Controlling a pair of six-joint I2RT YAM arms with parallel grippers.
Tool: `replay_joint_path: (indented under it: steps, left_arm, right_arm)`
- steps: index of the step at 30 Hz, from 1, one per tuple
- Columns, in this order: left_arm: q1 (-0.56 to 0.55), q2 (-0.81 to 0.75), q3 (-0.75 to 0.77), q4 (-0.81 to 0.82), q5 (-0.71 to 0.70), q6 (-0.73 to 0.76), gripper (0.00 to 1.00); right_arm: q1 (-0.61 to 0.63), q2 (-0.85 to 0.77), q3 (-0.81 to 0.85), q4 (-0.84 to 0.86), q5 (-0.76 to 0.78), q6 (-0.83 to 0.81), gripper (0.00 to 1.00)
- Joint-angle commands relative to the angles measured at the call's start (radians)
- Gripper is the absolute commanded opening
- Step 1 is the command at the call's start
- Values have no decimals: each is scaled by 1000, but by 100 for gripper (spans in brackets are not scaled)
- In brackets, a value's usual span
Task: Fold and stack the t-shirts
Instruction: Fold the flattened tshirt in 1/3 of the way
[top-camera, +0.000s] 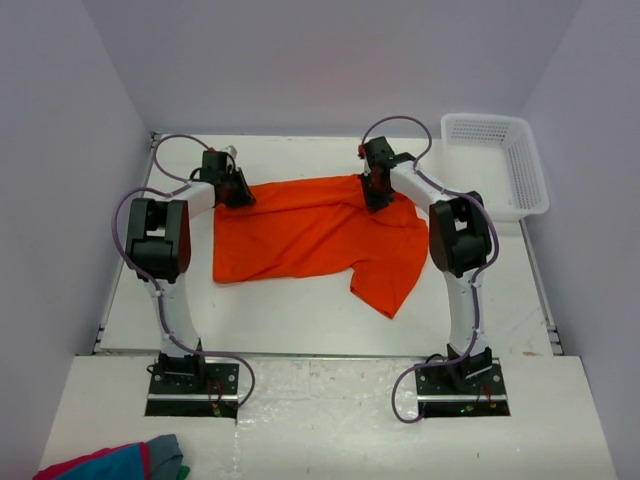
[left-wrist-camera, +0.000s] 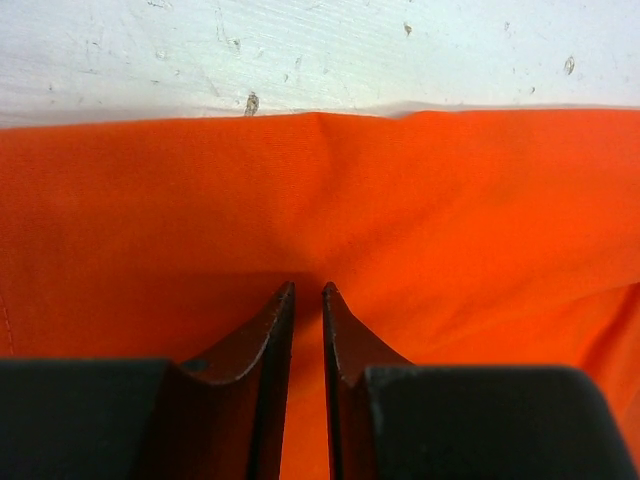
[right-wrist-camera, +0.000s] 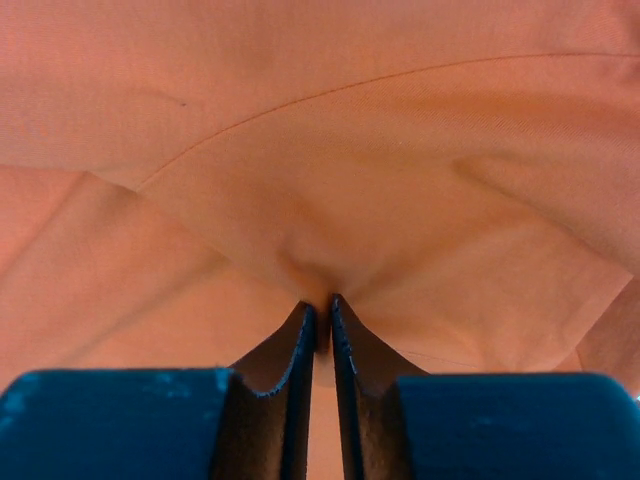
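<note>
orange t-shirt (top-camera: 310, 235) lies spread mid surface (top-camera: 300, 325), one part trailing toward 5 o'clock. left gripper (left-wrist-camera: 308, 290) at the shirt's 10 o'clock corner, jaws nearly together, over the cloth. right gripper (right-wrist-camera: 320, 305) at its 1 o'clock edge, clamped on a puckered fold. white basket (top-camera: 500, 165) at 2 o'clock.

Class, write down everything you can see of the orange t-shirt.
The t-shirt is plain bright orange, made of thin soft cloth with no print. It lies rumpled and partly spread on the white table, with one part trailing toward the near right. The left gripper is at its far left edge. The right gripper pinches its far right edge, where the cloth puckers. Nothing else touches it.
</note>
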Motion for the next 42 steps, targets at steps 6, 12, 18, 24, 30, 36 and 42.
replay_joint_path:
  steps: [6, 12, 18, 24, 30, 36, 42]
  left_arm:
    - [1, -27, 11, 21, 36, 30, 20]
    - [1, -65, 2, -4, -70, 37, 40]
    - [-2, -85, 2, -13, -92, 47, 42]
    - [-31, -84, 12, 23, 161, 91, 42]
    - [-126, -53, 54, 33, 279, 109, 40]
    - [-191, -18, 86, 50, 374, 102, 40]
    - [-243, 94, 161, 88, 517, 42, 40]
  right_arm:
    - [6, -57, 74, -9, -9, 12, 0]
    - [7, -71, 112, -37, -30, 8, 0]
    - [7, -82, 129, -47, -30, 1, 0]
    - [6, -53, 186, -83, -30, -17, 0]
    - [-7, 19, 298, -138, -30, -35, 4]
    - [-24, 119, 419, -164, -29, -38, 13]
    - [-31, 196, 528, -178, -47, -28, 18]
